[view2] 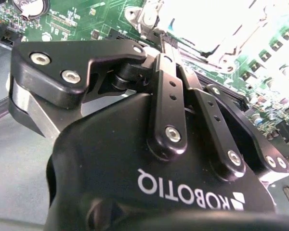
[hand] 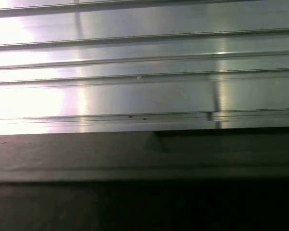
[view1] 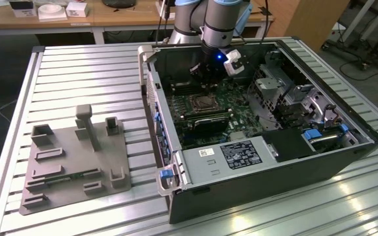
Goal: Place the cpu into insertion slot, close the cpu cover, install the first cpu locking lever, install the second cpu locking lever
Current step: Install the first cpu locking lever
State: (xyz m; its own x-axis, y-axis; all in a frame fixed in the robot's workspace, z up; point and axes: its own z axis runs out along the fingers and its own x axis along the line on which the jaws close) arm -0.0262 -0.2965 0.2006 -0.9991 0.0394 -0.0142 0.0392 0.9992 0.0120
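One gripper (view1: 205, 73) low inside the computer case (view1: 346, 162), just beside the insertion slot (view1: 203, 103). Jaws shut; cannot tell any hold. Probably cover-and-lever stage; calls for fine alignment over the socket.

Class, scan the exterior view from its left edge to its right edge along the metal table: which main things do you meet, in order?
Grey fixture block with upright posts → blue latch at the open computer case's near corner → insertion slot on the green motherboard, with the gripper above it → blue tabs by the drive bays.

White logo lettering on end effector (view2: 168, 43) body, printed label (view1: 241, 153) on grey box (view1: 287, 145), too small to read
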